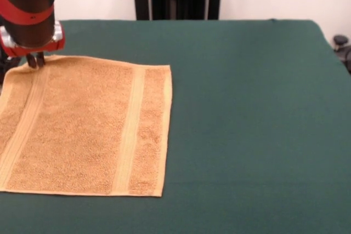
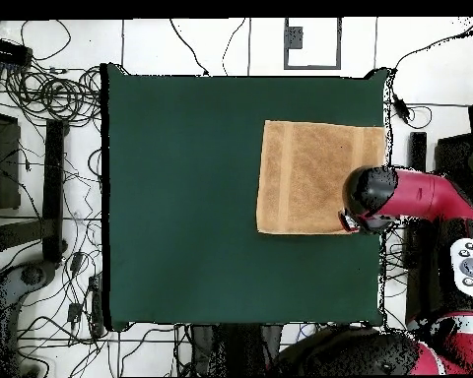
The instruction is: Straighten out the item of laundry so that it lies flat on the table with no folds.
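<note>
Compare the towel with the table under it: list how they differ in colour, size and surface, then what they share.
Colour: the towel is orange-tan, while the table is dark green.
Size: in the overhead view the towel covers only a small part of the table, near one edge.
Surface: the towel is looped terry with smoother woven bands near its short ends; the table's cloth is plain.
Both are rectangular.

One camera sits low at the edge of the desk (image 1: 247, 108), looking across its green cloth toward a pale wall, near enough that the desk runs off three sides. The other hangs high above and looks straight down, taking in the whole desk and the cabled floor (image 2: 43, 118) around it. Both show the desk and the towel (image 1: 82, 130).
</note>
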